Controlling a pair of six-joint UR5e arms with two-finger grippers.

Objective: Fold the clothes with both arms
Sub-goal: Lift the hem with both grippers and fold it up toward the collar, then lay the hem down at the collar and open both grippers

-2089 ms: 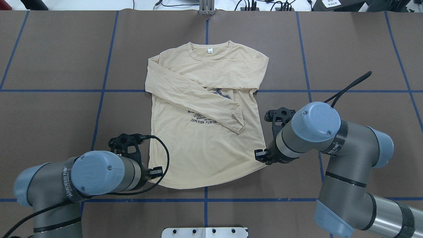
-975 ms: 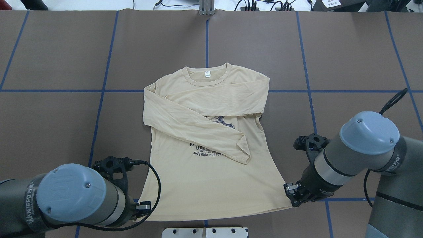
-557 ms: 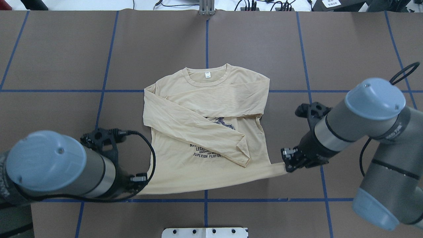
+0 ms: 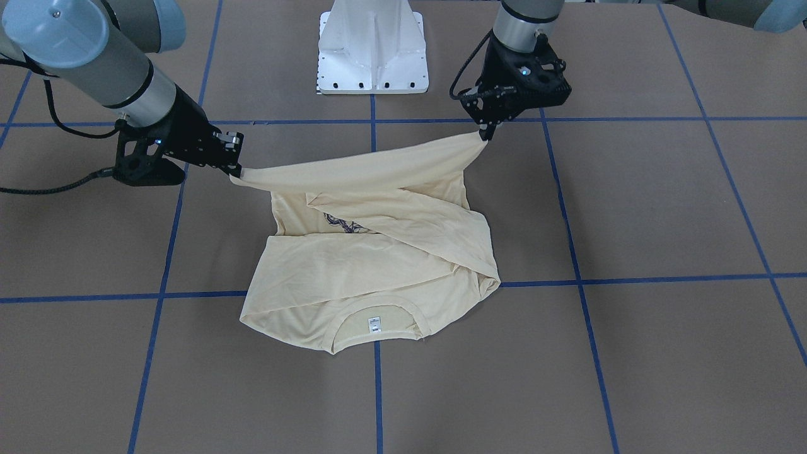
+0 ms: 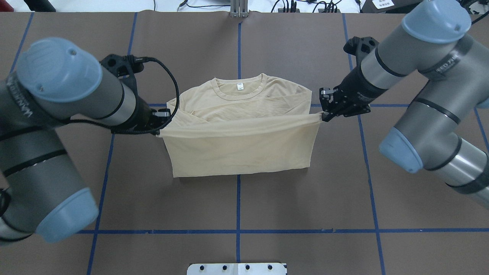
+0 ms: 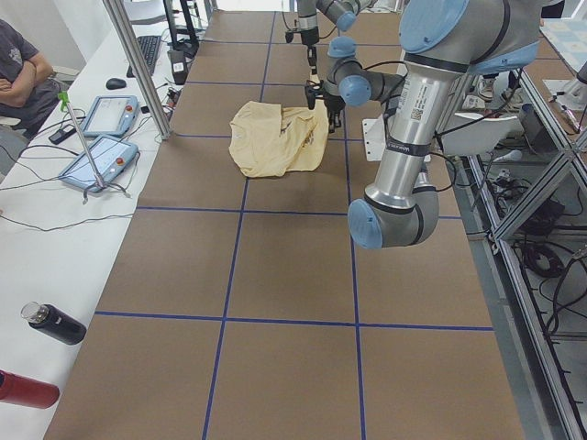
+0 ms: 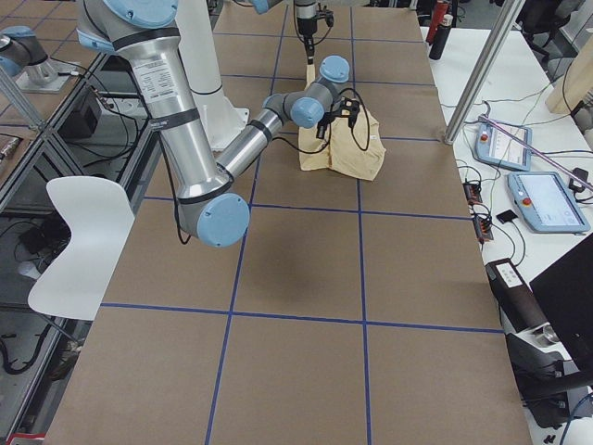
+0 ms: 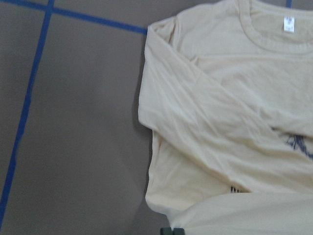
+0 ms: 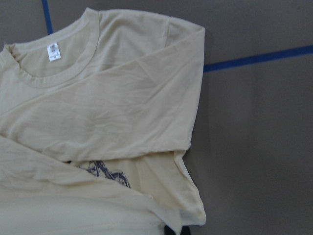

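A table covered in brown sheeting and marked into squares by blue tape lines is shown in a workshop. Along one side a white bench is seen, with control tablets on it and a person's folded arms at its far end.

A cream-yellow T-shirt lies at the table's middle, collar away from the robot, sleeves crossed over the chest. Its hem is held raised and stretched taut between the left gripper and the right gripper, each clamped tight on one hem corner.

From overhead the navy print is hidden by the lifted lower half. Part of the print is seen under the hem in the front-facing view, and in both wrist views. A white neck label is seen inside the collar.

A white pedestal base stands on the robot's side of the shirt. In the left side view it is partly covered by the near left arm. A black bottle and a red bottle lie at the bench's near end. A white chair stands beside the table.
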